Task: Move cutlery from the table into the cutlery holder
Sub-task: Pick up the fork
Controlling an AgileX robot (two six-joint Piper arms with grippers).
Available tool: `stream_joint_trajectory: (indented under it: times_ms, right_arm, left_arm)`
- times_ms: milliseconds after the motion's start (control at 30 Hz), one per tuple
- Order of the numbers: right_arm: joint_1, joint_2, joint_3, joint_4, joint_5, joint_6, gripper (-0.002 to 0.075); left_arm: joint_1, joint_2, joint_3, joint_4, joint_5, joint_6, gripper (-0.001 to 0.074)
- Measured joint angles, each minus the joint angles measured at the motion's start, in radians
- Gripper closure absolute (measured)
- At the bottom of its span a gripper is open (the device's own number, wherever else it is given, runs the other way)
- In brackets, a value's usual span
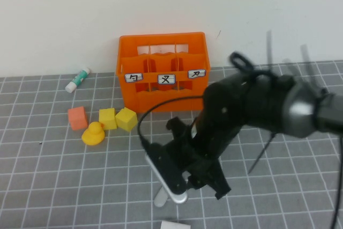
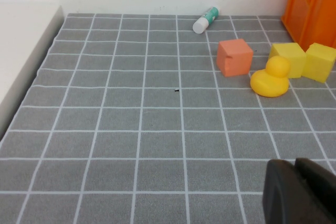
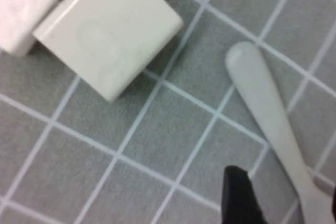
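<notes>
The table [image 1: 48, 186] is seen from above by the high view, toward the back wall. The duck [image 1: 94, 133] (also at the right in the left wrist view) is shared; the right wrist view is pressed close.

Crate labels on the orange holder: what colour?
White labels with black marks, clearest in the high view.

Three white labels [image 1: 166, 78] with unreadable black marks on the orange cutlery holder [image 1: 162, 71] front.
</notes>
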Motion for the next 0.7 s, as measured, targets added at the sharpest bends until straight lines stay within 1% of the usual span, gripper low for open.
stream_joint_trajectory:
  times_ms: [267, 533, 700]
  right_arm:
    - [0.027, 0.130, -0.102, -0.032, -0.014, 0.000, 0.0362]
    - [0.027, 0.235, -0.205, -0.034, -0.018, 0.000, 0.0361]
    - [0.029, 0.261, -0.223, -0.040, 0.026, -0.020, 0.0361]
  left_arm:
    - [0.000, 0.000, 0.000, 0.000, 0.000, 0.000, 0.0736]
    - [0.000, 0.000, 0.000, 0.000, 0.000, 0.000, 0.0736]
    - [0.000, 0.000, 0.000, 0.000, 0.000, 0.000, 0.0736]
